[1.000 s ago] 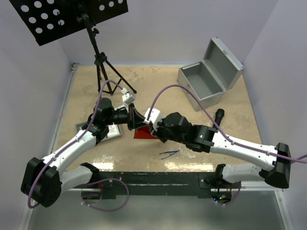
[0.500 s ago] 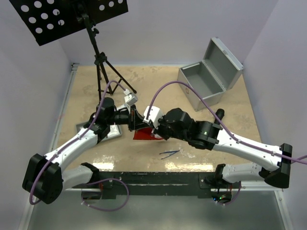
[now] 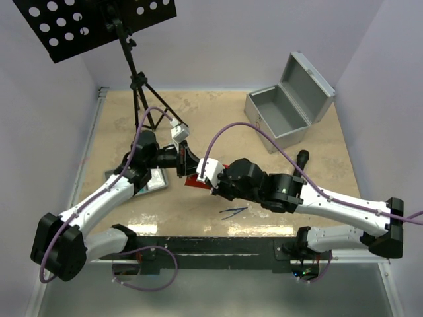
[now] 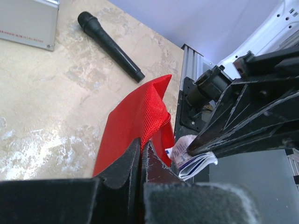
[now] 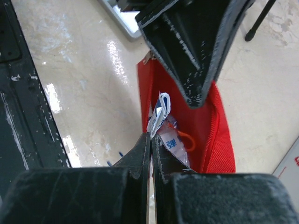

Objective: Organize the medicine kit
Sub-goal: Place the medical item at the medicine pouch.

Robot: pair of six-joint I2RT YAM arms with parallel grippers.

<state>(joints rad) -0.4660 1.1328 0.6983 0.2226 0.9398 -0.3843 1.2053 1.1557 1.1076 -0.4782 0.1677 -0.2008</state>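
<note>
The red pouch (image 3: 193, 182) hangs above the table, its mouth open. My left gripper (image 3: 188, 162) is shut on the pouch's upper edge and holds it up; the left wrist view shows the red fabric (image 4: 135, 116) pinched between the jaws. My right gripper (image 3: 207, 179) is shut on a folded white-and-blue packet (image 5: 158, 114) at the mouth of the pouch (image 5: 212, 135). The packet also shows in the left wrist view (image 4: 191, 158). Another packet with an orange loop (image 5: 176, 142) lies inside. The silver metal case (image 3: 281, 115) stands open at the back right. The grey tray (image 3: 156, 180) lies under my left arm.
Blue-tipped tweezers (image 3: 232, 212) lie near the front edge. A black cylinder (image 3: 301, 160) lies to the right of the pouch, also in the left wrist view (image 4: 110, 44). A black tripod stand (image 3: 137, 86) stands at the back left.
My right gripper has barely moved with the packet, still at the pouch mouth. My left gripper has stayed in place, still holding the pouch edge.
</note>
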